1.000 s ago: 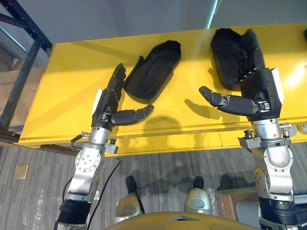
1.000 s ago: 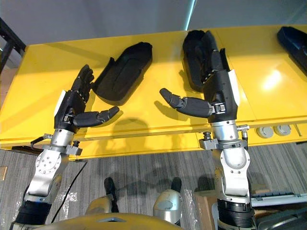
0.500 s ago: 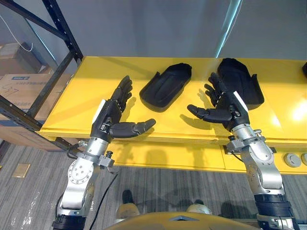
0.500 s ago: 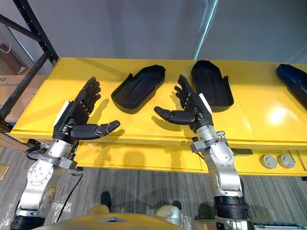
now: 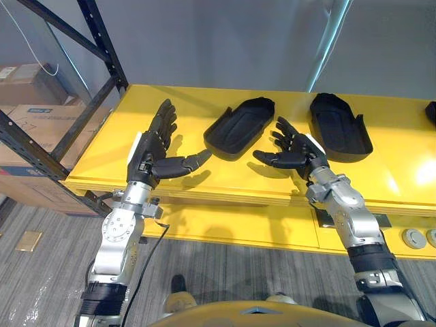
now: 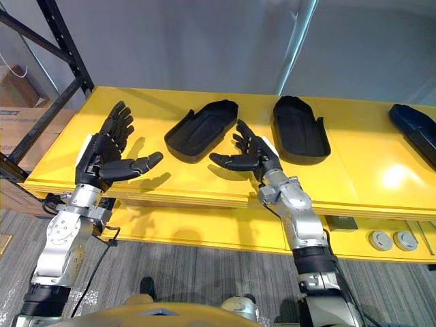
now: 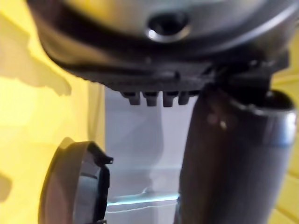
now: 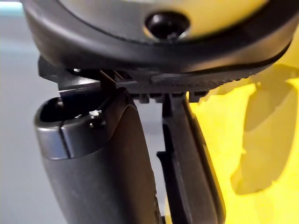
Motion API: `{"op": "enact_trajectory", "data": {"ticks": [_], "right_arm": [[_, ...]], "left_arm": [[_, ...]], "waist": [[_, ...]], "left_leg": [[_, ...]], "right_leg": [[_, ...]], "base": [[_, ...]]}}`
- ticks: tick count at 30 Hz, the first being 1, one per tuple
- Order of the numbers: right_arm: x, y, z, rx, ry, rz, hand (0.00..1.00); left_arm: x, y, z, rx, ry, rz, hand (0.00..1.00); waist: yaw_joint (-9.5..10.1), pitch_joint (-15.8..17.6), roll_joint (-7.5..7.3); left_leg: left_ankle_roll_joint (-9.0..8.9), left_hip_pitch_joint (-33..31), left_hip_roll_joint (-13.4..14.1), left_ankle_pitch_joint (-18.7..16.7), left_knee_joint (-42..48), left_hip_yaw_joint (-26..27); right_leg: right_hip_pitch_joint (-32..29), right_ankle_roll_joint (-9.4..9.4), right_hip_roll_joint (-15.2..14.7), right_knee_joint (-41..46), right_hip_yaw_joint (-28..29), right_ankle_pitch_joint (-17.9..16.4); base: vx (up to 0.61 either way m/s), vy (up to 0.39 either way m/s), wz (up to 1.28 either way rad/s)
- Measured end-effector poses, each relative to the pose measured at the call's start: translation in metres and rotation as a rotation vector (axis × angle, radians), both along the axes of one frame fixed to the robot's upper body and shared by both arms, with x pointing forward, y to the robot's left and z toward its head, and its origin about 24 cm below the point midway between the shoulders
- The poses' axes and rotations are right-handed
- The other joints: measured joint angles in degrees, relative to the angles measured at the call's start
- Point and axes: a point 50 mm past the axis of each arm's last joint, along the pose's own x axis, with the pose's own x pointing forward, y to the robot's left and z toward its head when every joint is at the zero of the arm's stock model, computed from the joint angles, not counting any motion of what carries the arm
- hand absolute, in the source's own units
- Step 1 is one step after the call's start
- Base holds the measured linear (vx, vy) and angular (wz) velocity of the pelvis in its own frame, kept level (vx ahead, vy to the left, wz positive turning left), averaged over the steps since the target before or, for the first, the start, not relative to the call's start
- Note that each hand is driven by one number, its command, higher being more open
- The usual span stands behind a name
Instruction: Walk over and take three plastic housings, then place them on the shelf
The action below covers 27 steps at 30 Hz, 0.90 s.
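Note:
Two black plastic housings lie hollow side up on the yellow table (image 5: 122, 146): one housing (image 5: 240, 127) near the middle and a second housing (image 5: 340, 127) to its right. A third dark housing (image 6: 415, 129) shows at the far right edge. My left hand (image 5: 155, 146) hovers open over the table, left of the middle housing, thumb pointing toward it. My right hand (image 5: 294, 150) is open too, palm facing left, between the two housings and a little nearer than them. Neither hand holds anything. The left wrist view catches a housing (image 7: 74, 186) edge-on past the thumb.
A dark metal rack (image 5: 75, 95) with cardboard boxes (image 5: 27, 116) behind it stands at the left. Two round fittings (image 6: 394, 240) sit on the table's front face at the lower right. Grey wall rises behind the table.
The camera view has shifted, showing more wall and rack. My right hand has come off the right housing and drawn back left, now between the two housings. My left hand stays open.

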Motion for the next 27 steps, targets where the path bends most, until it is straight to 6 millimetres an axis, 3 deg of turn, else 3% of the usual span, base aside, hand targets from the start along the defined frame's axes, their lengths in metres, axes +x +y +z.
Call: {"op": "enact_trajectory", "data": {"ticks": [4,10,18,25,27], "right_arm": [[0.012,0.0,0.005,-0.001,0.0,-0.004,1.0],[0.035,0.008,0.036,-0.007,-0.077,0.018,1.0],[0.061,0.012,0.082,-0.05,-0.169,0.033,1.0],[0.071,0.017,0.094,-0.059,-0.175,0.072,1.0],[0.074,0.015,0.104,-0.086,-0.187,0.078,1.0]], "left_arm": [[0.011,-0.007,-0.004,-0.057,0.047,-0.049,1.0],[0.035,-0.018,-0.012,-0.033,0.137,-0.116,1.0],[0.066,-0.026,0.008,0.028,0.114,-0.21,1.0],[0.086,-0.031,0.016,0.02,0.131,-0.295,1.0],[0.09,-0.034,0.021,0.026,0.121,-0.317,1.0]], "waist": [[0.28,0.01,-0.01],[0.43,0.53,-0.44],[0.66,3.96,-0.42],[0.29,5.59,0.23],[0.2,7.52,0.77]], "left_leg": [[0.07,-0.77,0.0,0.33,0.0,-0.22],[0.01,-1.58,0.56,0.45,0.01,-0.22],[0.02,-2.09,0.77,0.59,0.03,0.03],[0.01,-2.18,0.76,1.03,0.26,0.82],[0.04,-1.52,0.75,1.13,0.13,1.13]], "right_leg": [[-0.66,-0.18,0.01,-0.02,0.12,0.16],[-1.08,-0.23,0.79,-0.87,0.35,0.9],[-2.1,-0.3,0.98,-0.41,0.93,0.87],[-4.01,-0.87,0.67,1.56,2.95,0.38],[-4.26,-0.74,0.39,2.94,3.67,-0.23]], "base": [[-0.01,0.001,0.0],[0.0,-0.001,-0.01],[0.0,0.0,-0.01],[0.0,-0.004,-0.07],[-0.06,-0.002,-0.06]]}}
